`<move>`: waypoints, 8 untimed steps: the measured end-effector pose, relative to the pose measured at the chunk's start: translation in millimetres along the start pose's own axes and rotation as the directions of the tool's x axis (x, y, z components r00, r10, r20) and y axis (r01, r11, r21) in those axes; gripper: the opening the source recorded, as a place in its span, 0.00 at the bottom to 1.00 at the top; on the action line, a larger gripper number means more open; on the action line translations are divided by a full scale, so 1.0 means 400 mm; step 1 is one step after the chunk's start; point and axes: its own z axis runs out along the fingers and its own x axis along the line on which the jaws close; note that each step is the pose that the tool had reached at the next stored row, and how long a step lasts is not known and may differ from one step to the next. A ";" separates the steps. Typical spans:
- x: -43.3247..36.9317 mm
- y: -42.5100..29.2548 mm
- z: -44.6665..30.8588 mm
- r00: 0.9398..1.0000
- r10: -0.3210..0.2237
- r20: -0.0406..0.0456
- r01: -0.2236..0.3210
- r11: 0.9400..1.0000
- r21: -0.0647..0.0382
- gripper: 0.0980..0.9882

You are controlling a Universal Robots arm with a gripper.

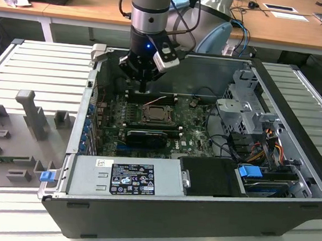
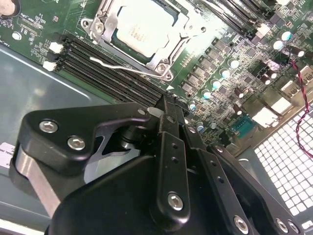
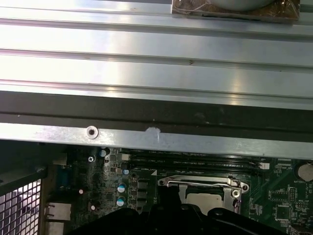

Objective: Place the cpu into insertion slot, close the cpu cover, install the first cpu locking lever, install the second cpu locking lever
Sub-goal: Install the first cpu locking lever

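The cpu [image 2: 142, 29] lay flat and face up under the cover [image 2: 171, 51], a little nearer than my gripper [image 2: 168, 105], whose fingers [image 2: 168, 144] were together and held nothing.

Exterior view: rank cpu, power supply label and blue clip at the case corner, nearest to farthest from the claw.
From the claw:
1. cpu: just camera-side of the claw.
2. power supply label: farther toward the camera, roughly in line.
3. blue clip: about as far forward as the label, but well off to the exterior view's left.
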 end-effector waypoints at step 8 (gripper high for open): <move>-0.005 0.000 0.000 1.000 0.000 0.000 0.000 1.000 -0.001 0.01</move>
